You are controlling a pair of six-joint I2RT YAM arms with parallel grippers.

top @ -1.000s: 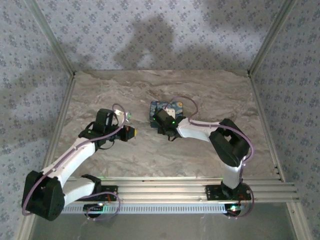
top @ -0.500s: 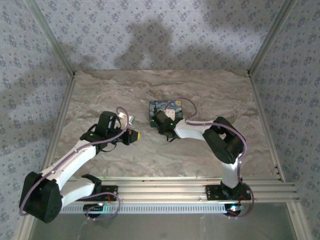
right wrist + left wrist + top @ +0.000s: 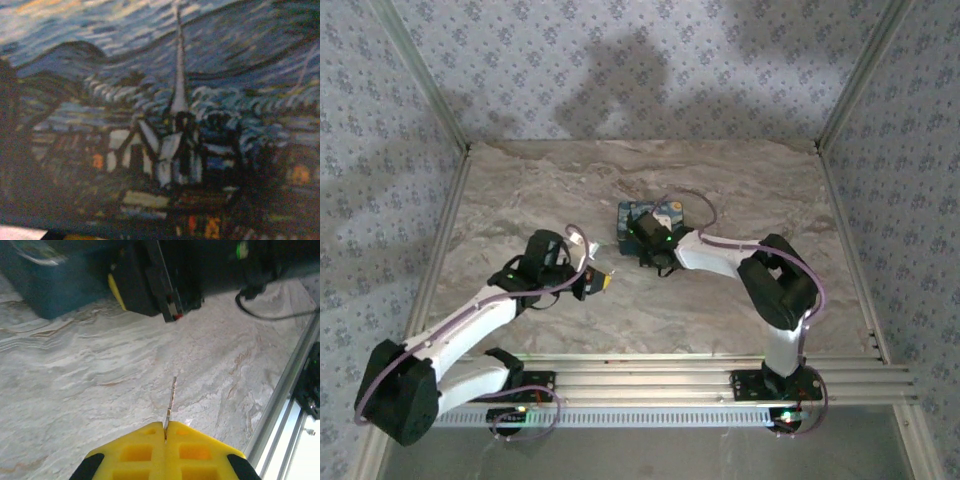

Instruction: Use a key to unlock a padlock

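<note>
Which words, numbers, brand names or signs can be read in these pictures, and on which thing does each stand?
No text can be read in any view.
The box: its face bears a printed night-sky painting with houses and a spire, without letters or numbers.
The key: its thin blade shows no marking that can be told.
The left gripper: plain yellow fingers, no label.

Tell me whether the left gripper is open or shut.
Shut. In the left wrist view the left gripper has its yellow fingers pressed together, pinching the key, blade sticking out ahead.
</note>
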